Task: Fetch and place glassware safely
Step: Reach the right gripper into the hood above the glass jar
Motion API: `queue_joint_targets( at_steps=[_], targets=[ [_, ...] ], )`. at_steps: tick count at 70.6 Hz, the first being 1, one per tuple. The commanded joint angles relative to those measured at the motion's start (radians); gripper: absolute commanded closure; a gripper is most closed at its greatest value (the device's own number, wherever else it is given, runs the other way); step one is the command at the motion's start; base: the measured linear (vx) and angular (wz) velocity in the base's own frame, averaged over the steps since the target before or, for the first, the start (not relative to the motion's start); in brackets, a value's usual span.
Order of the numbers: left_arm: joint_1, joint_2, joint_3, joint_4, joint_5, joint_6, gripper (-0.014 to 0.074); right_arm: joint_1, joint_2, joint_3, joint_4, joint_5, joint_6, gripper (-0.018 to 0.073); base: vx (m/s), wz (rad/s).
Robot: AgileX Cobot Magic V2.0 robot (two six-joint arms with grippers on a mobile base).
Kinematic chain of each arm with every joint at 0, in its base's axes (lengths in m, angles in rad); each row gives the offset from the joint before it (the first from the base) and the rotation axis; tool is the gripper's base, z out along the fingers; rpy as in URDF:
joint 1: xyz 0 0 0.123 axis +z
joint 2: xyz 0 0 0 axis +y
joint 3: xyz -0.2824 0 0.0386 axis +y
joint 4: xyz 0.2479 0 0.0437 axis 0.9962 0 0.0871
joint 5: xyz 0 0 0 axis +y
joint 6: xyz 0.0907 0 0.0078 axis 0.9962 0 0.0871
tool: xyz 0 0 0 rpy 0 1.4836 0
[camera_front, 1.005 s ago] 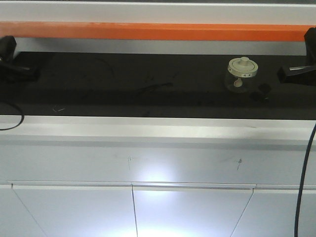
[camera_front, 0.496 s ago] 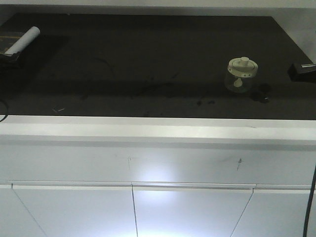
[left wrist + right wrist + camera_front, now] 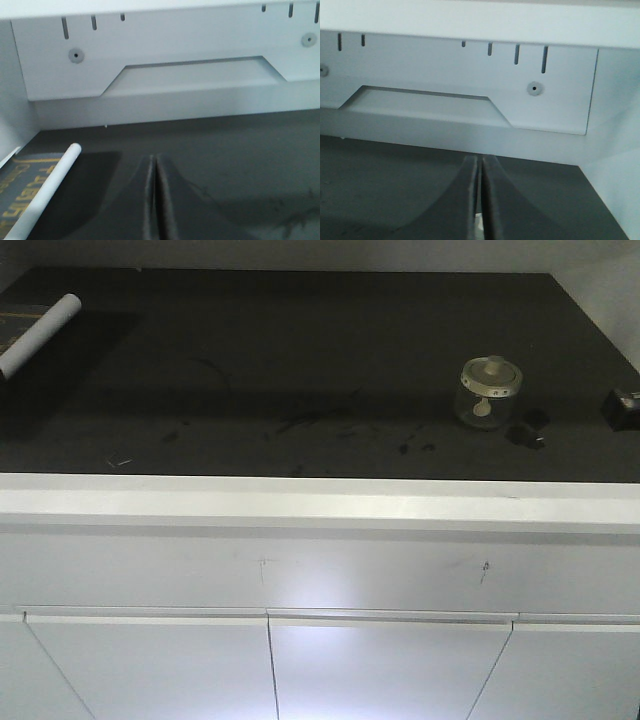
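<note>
The glassware, a squat clear jar (image 3: 489, 392) with a cream-white knobbed lid, stands upright on the black countertop (image 3: 300, 360) at the right. At the front view's right edge only a dark tip of my right gripper (image 3: 626, 406) shows, well to the right of the jar and apart from it. In the right wrist view the right gripper (image 3: 480, 160) is shut with nothing in it, pointing at the white back wall. My left gripper (image 3: 153, 160) is shut and empty, hovering over the counter's left part; it is outside the front view.
A white rolled tube (image 3: 40, 335) lies at the far left on a dark printed sheet (image 3: 20, 192). A small black piece (image 3: 528, 430) sits just right of the jar. A white slotted back panel (image 3: 470, 85) and side walls enclose the counter.
The orange bar and grey band across the back have gone from the front view. Both arms drew outward: the left gripper left the frame and the right one slid to the right edge.
</note>
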Motion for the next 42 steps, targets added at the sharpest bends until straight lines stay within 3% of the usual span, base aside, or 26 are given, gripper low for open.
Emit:
queue_joint_targets(
  at_steps=[1,22,33,42],
  targets=[
    [-0.01,-0.082,-0.009,-0.008,0.008,-0.005,0.0603,0.0,-0.035,-0.027,-0.058,-0.027,0.065,0.0563,0.0,0.0],
    [-0.09,-0.355,0.247,-0.008,0.053,-0.001,0.0603,0.007,-0.047,-0.027,-0.198,-0.008,0.206,0.0563,0.0,0.0],
    [-0.098,-0.499,0.338,-0.011,0.13,-0.003,0.0603,0.103,-0.047,-0.027,-0.324,0.049,0.244,0.0563,0.0,0.0],
    [-0.098,-0.572,0.366,-0.011,0.226,-0.003,0.0603,0.191,-0.047,-0.027,-0.334,0.122,0.268,0.0563,0.0,0.0]
  ],
)
